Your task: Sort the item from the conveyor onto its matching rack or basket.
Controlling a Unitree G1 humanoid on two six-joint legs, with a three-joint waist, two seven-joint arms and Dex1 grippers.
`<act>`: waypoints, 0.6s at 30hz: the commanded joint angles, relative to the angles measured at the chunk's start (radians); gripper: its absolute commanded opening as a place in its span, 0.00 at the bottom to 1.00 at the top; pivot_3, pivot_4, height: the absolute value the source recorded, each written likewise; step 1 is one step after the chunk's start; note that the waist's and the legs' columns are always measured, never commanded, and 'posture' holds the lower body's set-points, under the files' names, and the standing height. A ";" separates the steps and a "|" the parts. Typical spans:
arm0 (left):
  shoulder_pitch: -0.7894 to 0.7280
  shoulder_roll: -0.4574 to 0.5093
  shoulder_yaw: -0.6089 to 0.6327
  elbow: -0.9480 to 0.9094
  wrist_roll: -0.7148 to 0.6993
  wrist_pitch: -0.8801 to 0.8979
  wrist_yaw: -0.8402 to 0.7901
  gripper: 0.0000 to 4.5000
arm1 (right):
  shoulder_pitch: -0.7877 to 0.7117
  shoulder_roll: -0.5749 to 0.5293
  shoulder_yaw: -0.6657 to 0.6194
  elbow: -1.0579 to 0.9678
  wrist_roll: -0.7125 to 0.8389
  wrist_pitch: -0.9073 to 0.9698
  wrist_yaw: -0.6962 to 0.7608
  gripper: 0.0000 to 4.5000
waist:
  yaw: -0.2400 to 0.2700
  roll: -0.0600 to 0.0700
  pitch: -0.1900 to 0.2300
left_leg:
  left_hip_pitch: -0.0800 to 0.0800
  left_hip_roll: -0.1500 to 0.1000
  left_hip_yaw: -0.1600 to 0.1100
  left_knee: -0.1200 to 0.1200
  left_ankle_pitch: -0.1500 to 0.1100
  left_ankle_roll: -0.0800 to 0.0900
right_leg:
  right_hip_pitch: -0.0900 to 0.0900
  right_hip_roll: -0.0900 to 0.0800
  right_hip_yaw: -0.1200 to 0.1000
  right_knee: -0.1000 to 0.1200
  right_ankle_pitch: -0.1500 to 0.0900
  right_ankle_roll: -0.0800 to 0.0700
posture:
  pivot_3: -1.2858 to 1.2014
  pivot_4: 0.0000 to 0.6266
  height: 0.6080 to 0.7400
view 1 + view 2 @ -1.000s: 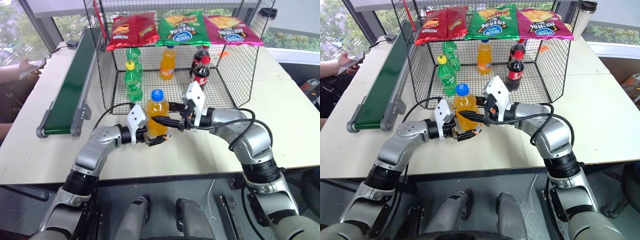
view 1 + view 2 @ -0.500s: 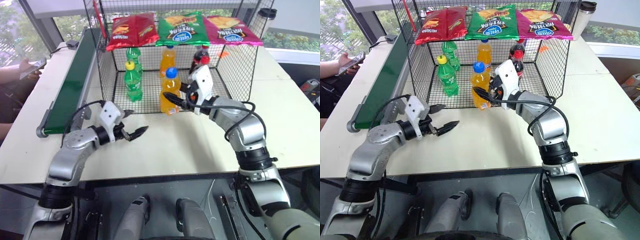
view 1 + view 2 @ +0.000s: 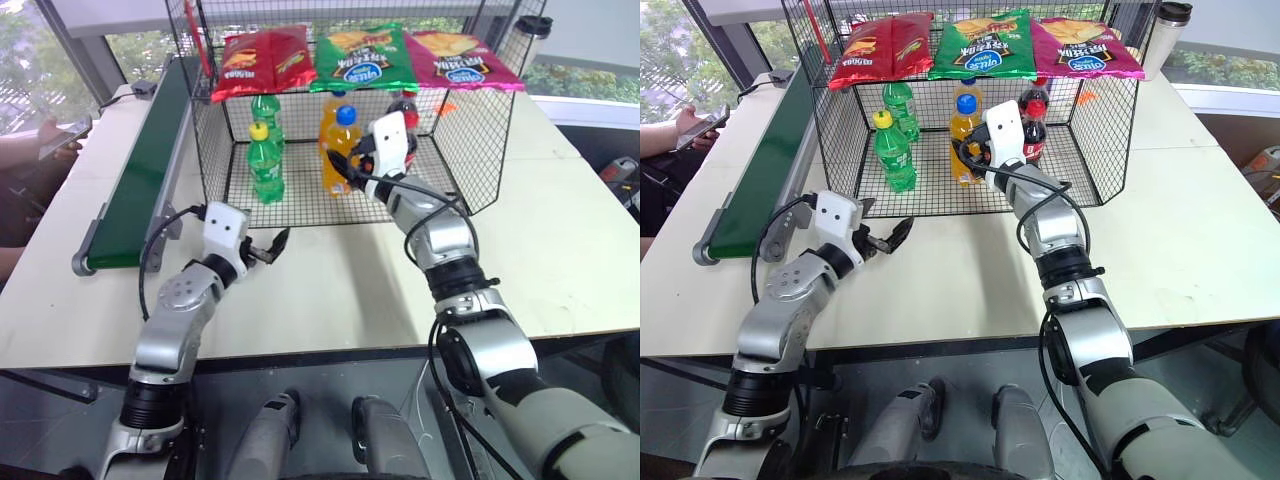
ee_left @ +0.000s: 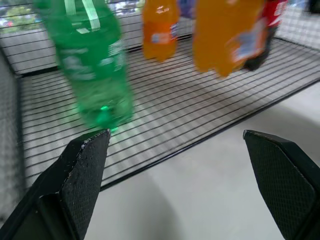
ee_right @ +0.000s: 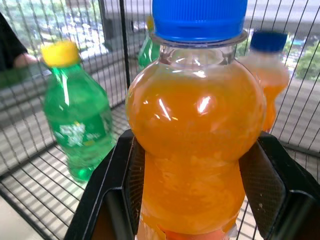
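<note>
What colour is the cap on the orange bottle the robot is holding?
Blue. The cap of the orange bottle in the right gripper shows best in the right wrist view.

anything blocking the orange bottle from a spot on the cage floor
Nothing visible does. The right gripper holds the orange bottle inside the cage's open front, above bare mesh; the green bottle and cola bottle stand off to the sides.

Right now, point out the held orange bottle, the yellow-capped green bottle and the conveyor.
orange bottle [image 5: 196, 150], right wrist view, its belly.
green bottle [image 3: 267, 163], left eye view, its label.
conveyor [image 3: 145, 170], left eye view, its belt.
</note>
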 commanded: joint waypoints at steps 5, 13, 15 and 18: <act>-0.019 -0.004 -0.008 -0.036 0.012 -0.006 0.023 0.99 | -0.125 0.016 -0.038 0.245 -0.030 -0.222 0.013 0.47 | -0.004 0.000 0.000 | 0.000 0.000 0.000 0.000 0.000 0.000 | 0.000 0.001 0.000 0.000 0.000 0.000 | 0.52 0.24 0.99; -0.028 0.013 0.005 -0.030 0.013 -0.007 0.019 1.00 | -0.170 0.027 -0.058 0.373 -0.043 -0.299 0.018 0.99 | -0.004 0.000 0.000 | 0.001 0.001 0.000 0.000 0.000 0.000 | 0.000 0.002 0.001 0.000 0.000 0.000 | 0.52 0.24 0.99; -0.025 0.015 0.004 -0.034 0.013 -0.006 0.019 1.00 | -0.168 0.026 -0.059 0.370 -0.048 -0.306 0.021 0.99 | -0.004 0.000 0.000 | 0.001 0.001 0.000 0.000 0.000 0.000 | 0.000 0.002 0.001 0.001 0.000 0.000 | 0.52 0.24 0.99; -0.019 0.017 0.002 -0.039 0.012 -0.005 0.018 1.00 | -0.160 0.017 -0.060 0.339 -0.045 -0.302 0.040 0.99 | -0.004 0.000 0.000 | 0.002 0.001 0.000 0.000 0.000 0.000 | 0.001 0.002 0.001 0.001 0.000 0.000 | 0.52 0.24 0.99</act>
